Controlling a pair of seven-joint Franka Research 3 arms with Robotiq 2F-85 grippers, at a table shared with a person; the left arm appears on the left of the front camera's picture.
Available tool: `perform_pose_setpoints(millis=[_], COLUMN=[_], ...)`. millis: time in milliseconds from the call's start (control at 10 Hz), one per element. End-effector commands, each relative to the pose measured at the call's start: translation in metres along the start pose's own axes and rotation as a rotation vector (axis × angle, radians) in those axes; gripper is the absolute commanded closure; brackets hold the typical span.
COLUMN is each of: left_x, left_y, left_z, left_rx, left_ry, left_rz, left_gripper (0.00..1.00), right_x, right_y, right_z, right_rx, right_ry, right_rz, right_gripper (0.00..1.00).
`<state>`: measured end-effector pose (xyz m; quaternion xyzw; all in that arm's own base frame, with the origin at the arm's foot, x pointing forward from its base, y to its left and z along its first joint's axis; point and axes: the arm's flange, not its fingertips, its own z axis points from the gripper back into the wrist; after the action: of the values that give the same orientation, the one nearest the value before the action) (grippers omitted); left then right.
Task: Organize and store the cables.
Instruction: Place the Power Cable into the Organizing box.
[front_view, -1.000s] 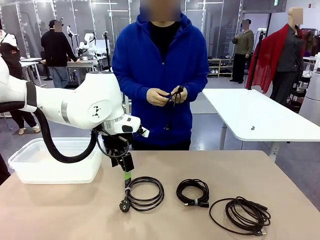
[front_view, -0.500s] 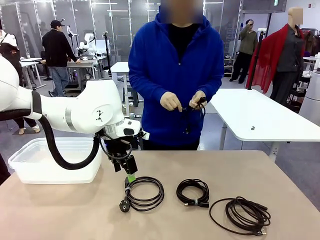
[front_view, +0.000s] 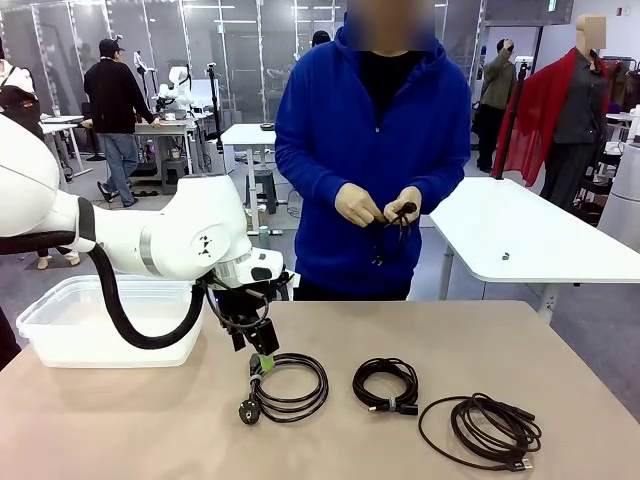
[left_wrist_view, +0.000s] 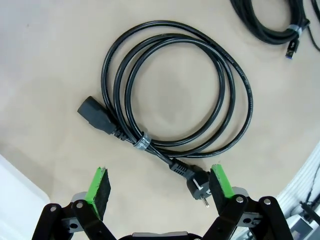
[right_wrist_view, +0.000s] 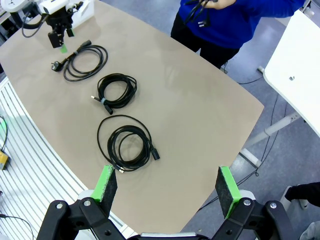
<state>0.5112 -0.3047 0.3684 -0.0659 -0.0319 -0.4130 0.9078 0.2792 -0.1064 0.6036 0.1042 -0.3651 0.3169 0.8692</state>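
The robot's left hand (front_view: 262, 358) hangs low over the tabletop (front_view: 450, 335). Its two green fingers are spread wide apart and nothing is between them. It is right at the top left edge of the power cord (front_view: 322, 385). From the front I cannot tell if a finger touches the cord.

In the left wrist view, the left hand (left_wrist_view: 160, 186) looks down at the power cord (left_wrist_view: 143, 141). The cord is wound in a round ring and lies flat. A small band holds the loops together. Its round plug lies just beside one green finger. Its blocky end points the other way.

Next to the power cord, near the middle of the tabletop, lies a USB cable (front_view: 398, 403). It is wound in a small, tight ring. To the right of it lies a loose cable (front_view: 495, 427), wound in bigger, messy loops. The three rings sit in a row and do not touch each other.

The right hand (right_wrist_view: 166, 184) is high above the tabletop. Its fingers are spread wide too, and it holds nothing. From up there you can see the power cord (right_wrist_view: 102, 57), the USB cable (right_wrist_view: 122, 95) and the loose cable (right_wrist_view: 145, 145) far below.

A person in a blue hoodie (front_view: 375, 150) stands at the far side. The person's hands (front_view: 358, 205) hold a thin cable (front_view: 385, 232) in front of the chest.

A clear plastic bin (front_view: 60, 335) sits at the left end of the tabletop, behind the left arm.
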Motion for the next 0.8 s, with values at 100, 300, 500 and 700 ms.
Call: perform_pose_setpoints(millis=[100,300,500,700], left_x=[0.008,0.008,0.008,0.008], left_y=[0.003,0.004,0.003,0.003], left_z=[-0.009,-0.018,-0.020,-0.019], left_rx=[0.010,-0.015,-0.009,-0.009], left_ry=[0.011,0.011,0.017,0.061], left_rz=[0.044,0.046,0.038,0.030], left_gripper=[0.00,0.00,0.00,0.00], right_x=[-0.001,-0.001,-0.001,-0.001], right_y=[-0.001,-0.001,-0.001,-0.001], right_z=[0.000,0.000,0.000,0.000], right_rx=[0.001,0.001,0.001,0.001], right_ry=[-0.001,-0.001,-0.001,-0.001], right_rz=[-0.002,-0.002,-0.002,-0.002], right_gripper=[0.00,0.00,0.00,0.00])
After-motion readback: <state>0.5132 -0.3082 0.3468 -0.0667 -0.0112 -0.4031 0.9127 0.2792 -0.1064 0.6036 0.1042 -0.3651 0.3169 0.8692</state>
